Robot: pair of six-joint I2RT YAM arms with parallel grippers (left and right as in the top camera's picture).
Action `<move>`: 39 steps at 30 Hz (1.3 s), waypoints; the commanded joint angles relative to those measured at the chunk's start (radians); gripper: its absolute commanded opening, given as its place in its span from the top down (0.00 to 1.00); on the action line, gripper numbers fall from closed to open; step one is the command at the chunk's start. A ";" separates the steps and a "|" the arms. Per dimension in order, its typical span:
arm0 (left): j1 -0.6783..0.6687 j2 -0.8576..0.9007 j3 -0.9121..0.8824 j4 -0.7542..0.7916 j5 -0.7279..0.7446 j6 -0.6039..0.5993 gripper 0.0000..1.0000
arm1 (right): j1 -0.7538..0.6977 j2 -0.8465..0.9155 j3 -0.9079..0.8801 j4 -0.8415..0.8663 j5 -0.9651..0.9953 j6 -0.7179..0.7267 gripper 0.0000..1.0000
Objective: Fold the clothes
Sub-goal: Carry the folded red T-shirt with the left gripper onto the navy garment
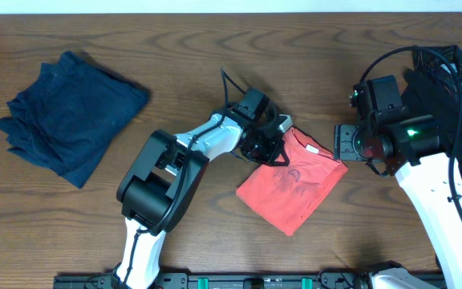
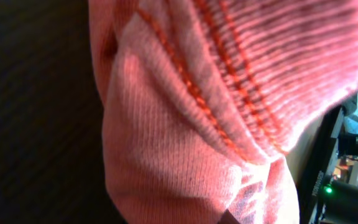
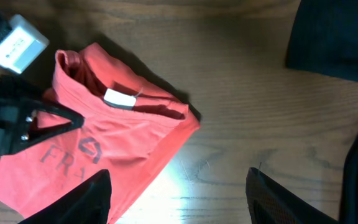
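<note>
Coral-red T-shirt [image 1: 295,189] lies half-folded, left tool [image 1: 269,144] clamped on its edge, right tool [image 3: 179,186] open alongside. Navy garment [image 1: 70,112] looks folded; black garment [image 1: 455,80] is not yet folded.

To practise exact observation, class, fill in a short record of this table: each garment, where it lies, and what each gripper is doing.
coral T-shirt: middle of the table, partly folded, lettering facing up
navy garment: left end of the table, loosely folded, nothing touching it
black garment: right edge, partly behind the right arm
left gripper: shut on the coral T-shirt's edge
right gripper: open, holding nothing, above bare wood beside the shirt
</note>
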 commanded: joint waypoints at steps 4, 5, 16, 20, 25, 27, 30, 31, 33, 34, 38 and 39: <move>0.159 -0.135 0.087 -0.048 -0.172 -0.021 0.94 | -0.004 -0.009 0.016 -0.009 0.011 -0.002 0.33; 0.192 -0.166 0.092 -0.055 -0.229 -0.025 0.94 | -0.004 -0.009 0.016 -0.011 0.011 -0.002 0.33; 0.667 -0.502 0.092 -0.055 -0.513 -0.072 0.94 | -0.004 -0.009 0.016 -0.019 0.011 -0.002 0.33; 0.815 -0.509 0.092 -0.055 -0.513 -0.089 0.94 | -0.004 -0.009 0.016 -0.019 0.011 -0.002 0.33; 0.936 -0.486 0.092 -0.059 -0.513 -0.092 0.94 | -0.004 -0.009 0.016 -0.019 0.010 -0.002 0.33; 0.971 -0.482 0.092 -0.058 -0.516 -0.092 0.94 | -0.004 -0.009 0.016 -0.019 0.010 -0.002 0.33; 1.009 -0.482 0.091 -0.058 -0.562 -0.092 0.94 | -0.004 -0.009 0.016 -0.019 0.010 -0.002 0.33; 1.017 -0.482 0.089 -0.058 -0.578 -0.092 0.94 | -0.004 -0.009 0.016 -0.019 0.010 -0.002 0.33; 1.033 -0.482 0.085 -0.058 -0.612 -0.092 0.94 | -0.004 -0.009 0.016 -0.018 0.011 -0.002 0.33; 1.039 -0.482 0.084 -0.058 -0.617 -0.092 0.94 | -0.004 -0.009 0.016 -0.017 0.011 -0.002 0.33; 1.061 -0.482 0.083 -0.057 -0.617 -0.091 0.47 | -0.004 -0.009 0.016 -0.013 0.011 -0.002 0.32; 1.067 -0.482 0.083 -0.055 -0.617 -0.091 0.34 | -0.004 -0.009 0.016 -0.011 0.011 -0.003 0.32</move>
